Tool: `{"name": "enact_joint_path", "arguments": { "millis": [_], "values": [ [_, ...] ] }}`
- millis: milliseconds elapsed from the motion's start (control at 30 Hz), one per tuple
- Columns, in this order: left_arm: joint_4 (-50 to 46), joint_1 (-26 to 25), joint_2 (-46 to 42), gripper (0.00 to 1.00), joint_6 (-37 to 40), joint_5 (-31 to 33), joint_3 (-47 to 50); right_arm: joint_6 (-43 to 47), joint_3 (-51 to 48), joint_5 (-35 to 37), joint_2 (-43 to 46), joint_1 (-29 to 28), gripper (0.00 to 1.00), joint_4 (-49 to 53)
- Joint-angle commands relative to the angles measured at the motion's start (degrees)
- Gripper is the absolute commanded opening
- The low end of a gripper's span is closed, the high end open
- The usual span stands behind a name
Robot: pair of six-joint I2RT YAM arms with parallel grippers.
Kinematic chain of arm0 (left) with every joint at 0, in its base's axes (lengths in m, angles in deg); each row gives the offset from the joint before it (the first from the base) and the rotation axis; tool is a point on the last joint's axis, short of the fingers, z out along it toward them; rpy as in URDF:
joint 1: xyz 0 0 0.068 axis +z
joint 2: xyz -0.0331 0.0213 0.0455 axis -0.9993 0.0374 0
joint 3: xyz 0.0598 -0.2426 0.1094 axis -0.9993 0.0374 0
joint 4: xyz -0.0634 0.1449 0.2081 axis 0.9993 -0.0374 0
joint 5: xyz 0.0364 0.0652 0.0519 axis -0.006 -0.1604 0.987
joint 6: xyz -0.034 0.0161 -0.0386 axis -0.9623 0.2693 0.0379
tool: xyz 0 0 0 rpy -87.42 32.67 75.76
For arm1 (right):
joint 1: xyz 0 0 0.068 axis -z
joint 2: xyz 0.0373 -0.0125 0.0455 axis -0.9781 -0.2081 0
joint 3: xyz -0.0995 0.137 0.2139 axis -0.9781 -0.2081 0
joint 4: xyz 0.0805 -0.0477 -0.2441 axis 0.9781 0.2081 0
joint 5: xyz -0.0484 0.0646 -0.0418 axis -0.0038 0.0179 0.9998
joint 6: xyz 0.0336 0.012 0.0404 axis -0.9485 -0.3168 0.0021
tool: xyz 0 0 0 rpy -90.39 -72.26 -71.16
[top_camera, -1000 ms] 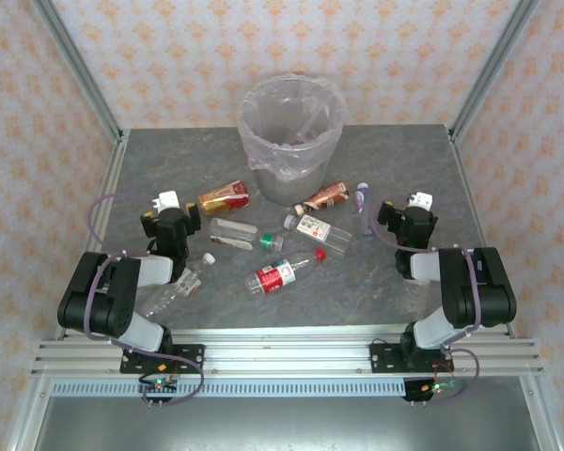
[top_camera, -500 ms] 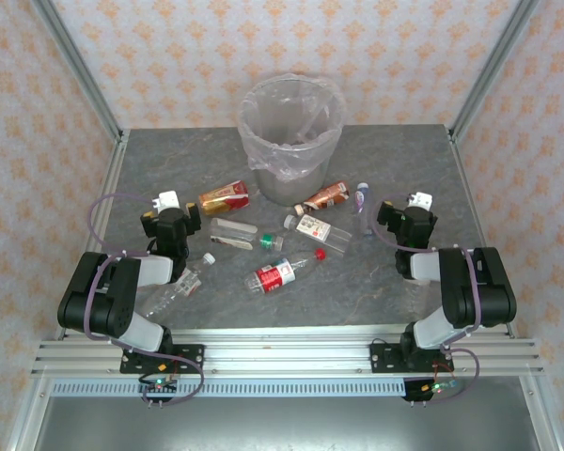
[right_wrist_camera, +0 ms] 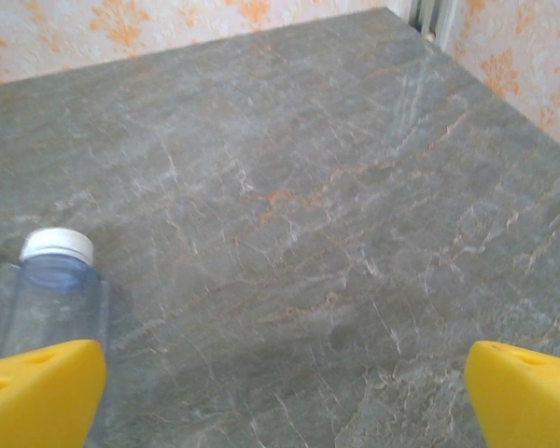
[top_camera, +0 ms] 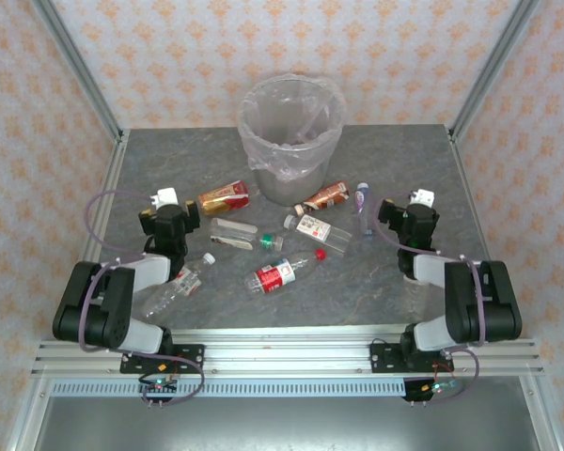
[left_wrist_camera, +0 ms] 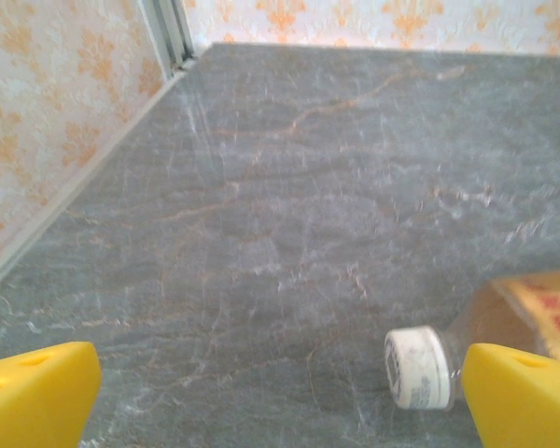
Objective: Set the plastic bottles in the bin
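Near the bin (top_camera: 284, 184) lie plastic bottles (top_camera: 280, 274) (left gripper (left_wrist_camera: 280, 399), right gripper (right_wrist_camera: 285, 397) gaping).

The left arm (top_camera: 122, 291) and right arm (top_camera: 461, 296) look alike: chunky black joint housings joined by pale grey-white links. Each is bolted through a black base plate (top_camera: 162, 357) onto a ribbed aluminium rail (top_camera: 282, 355). A thin purplish cable (top_camera: 96, 211) runs along each arm, and a small white camera block (top_camera: 165, 198) caps each wrist. Under each base sits a small board with a green light (top_camera: 439, 385). The left gripper (left_wrist_camera: 280, 401) and right gripper (right_wrist_camera: 280, 397) carry blunt, bright yellow fingers (left_wrist_camera: 37, 392).
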Motion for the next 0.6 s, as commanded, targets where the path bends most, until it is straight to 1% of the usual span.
{"name": "enact_joint_path", "arguments": {
  "millis": [0, 100, 167, 233, 300, 367, 433, 500, 567],
  "values": [
    [-5.7, -0.1, -5.5, 1.0, 0.3, 2.1, -1.8, 0.7, 2.5, -1.4, 4.0, -0.4, 0.99, 5.7],
    [-10.7, -0.1, -10.0, 1.0, -1.7, 3.9, -2.7, -1.3, 3.9, -0.4, 6.6, -0.4, 0.99, 9.3],
    [-15.9, 0.0, -12.7, 1.0, -4.5, 5.7, -4.4, -3.3, 6.0, -0.9, 8.2, -0.4, 0.99, 14.2],
    [-24.1, -0.1, -14.9, 1.0, -10.0, 7.5, -7.5, -5.5, 8.7, -2.6, 9.5, -0.4, 0.99, 20.3],
    [-32.8, -0.1, -16.6, 1.0, -15.4, 5.9, -10.8, -7.5, 10.8, -4.5, 9.7, -0.4, 0.99, 24.5],
    [-37.7, -0.1, -17.9, 1.0, -19.1, 2.6, -12.6, -10.1, 11.9, -5.6, 9.4, -0.4, 0.99, 26.6],
    [-40.3, -0.2, -19.6, 1.0, -22.2, -0.3, -13.0, -13.5, 13.9, -7.1, 8.5, -0.4, 0.99, 30.7],
    [-42.2, -0.2, -21.5, 1.0, -26.0, -2.0, -12.7, -14.0, 16.6, -13.1, 6.6, -0.6, 0.99, 35.1],
    [-43.5, -0.2, -23.0, 1.0, -29.7, -3.2, -12.3, -15.4, 18.3, -14.7, 4.7, -1.9, 0.99, 37.9]
  ]
}}
